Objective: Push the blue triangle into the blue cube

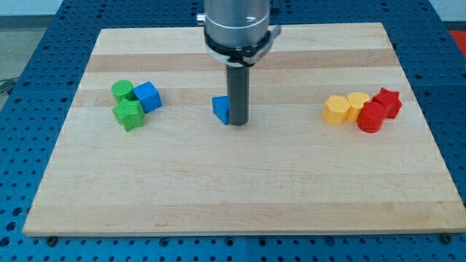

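My tip [238, 122] rests on the surface [240, 189] touching the blue triangle [221, 109], whose right edge my rod hides, the blue cube [148, 96] well off to its left beside two green blocks [128, 104].

A pale wooden tabletop [240, 182] fills most of the view, built from planks whose grain runs side to side, with a slightly darker band across the part beyond the tool. Light falls evenly on it, leaving only soft shadows. Around the tabletop on every side lies a blue perforated surface [33, 240] dotted with regular rows of small holes. At the view's top left, a sliver of grey floor [29, 11] shows.
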